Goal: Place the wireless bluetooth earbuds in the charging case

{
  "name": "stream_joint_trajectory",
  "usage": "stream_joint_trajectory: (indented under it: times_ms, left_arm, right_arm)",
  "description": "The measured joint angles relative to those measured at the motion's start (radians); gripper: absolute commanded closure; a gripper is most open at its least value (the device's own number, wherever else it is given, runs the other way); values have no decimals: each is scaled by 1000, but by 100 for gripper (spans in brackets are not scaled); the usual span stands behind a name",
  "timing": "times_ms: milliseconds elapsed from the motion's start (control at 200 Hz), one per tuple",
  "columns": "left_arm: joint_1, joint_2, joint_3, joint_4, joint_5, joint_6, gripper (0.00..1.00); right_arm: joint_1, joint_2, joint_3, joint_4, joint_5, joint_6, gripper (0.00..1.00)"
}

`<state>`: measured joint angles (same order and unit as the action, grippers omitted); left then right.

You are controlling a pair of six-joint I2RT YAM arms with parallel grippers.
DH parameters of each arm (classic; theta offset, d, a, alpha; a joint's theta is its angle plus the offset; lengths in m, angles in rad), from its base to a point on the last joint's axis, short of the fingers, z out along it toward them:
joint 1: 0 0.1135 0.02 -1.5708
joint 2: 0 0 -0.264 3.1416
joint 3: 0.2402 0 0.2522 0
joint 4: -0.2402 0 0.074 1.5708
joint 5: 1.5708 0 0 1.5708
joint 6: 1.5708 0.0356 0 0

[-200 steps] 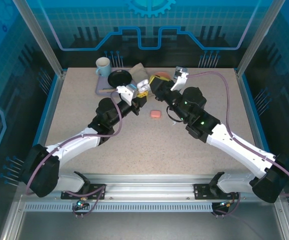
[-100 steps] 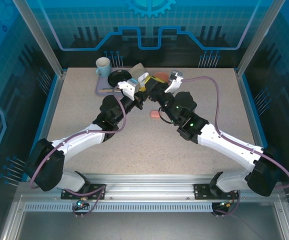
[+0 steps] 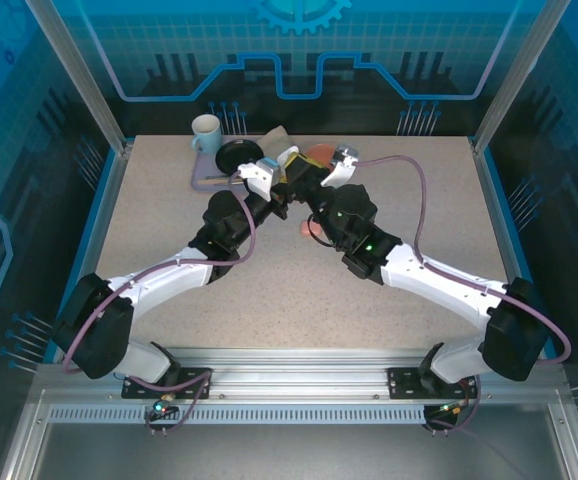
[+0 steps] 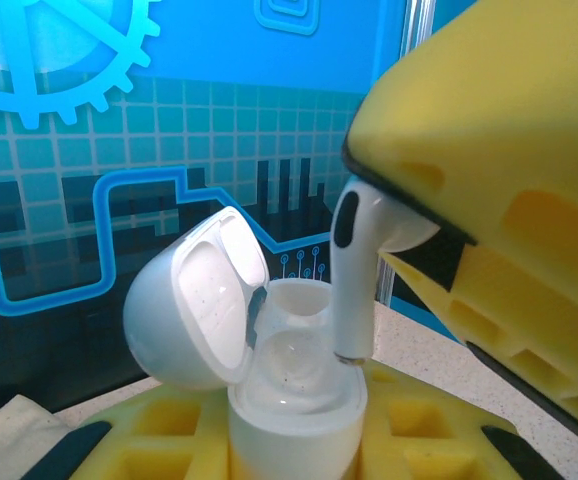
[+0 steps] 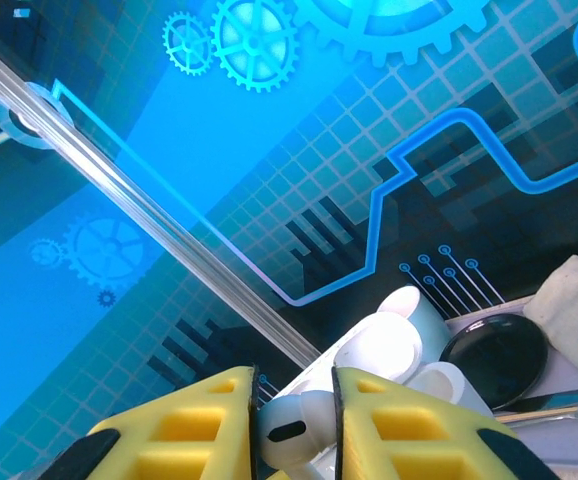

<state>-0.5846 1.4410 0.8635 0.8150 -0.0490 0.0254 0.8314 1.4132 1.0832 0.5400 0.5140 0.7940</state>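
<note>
My left gripper (image 4: pixel 295 445) clamps the open charging case (image 4: pixel 291 385), lower centre; right gripper (image 5: pixel 294 405) pinches white earbud (image 4: pixel 354 285) stem-down for insertion.

White arms (image 3: pixel 159 275) with black joints carry mauve cables (image 3: pixel 422 205); pincer fingers (image 5: pixel 169 430) are yellow, recessed.
</note>
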Motion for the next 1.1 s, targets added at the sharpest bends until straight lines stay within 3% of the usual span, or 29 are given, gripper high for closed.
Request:
stream_joint_trajectory:
  times_ms: [1100]
  left_arm:
    - [0,1,7,3,0,1,100]
  right_arm:
    - [0,28,30,-31,3,42,80]
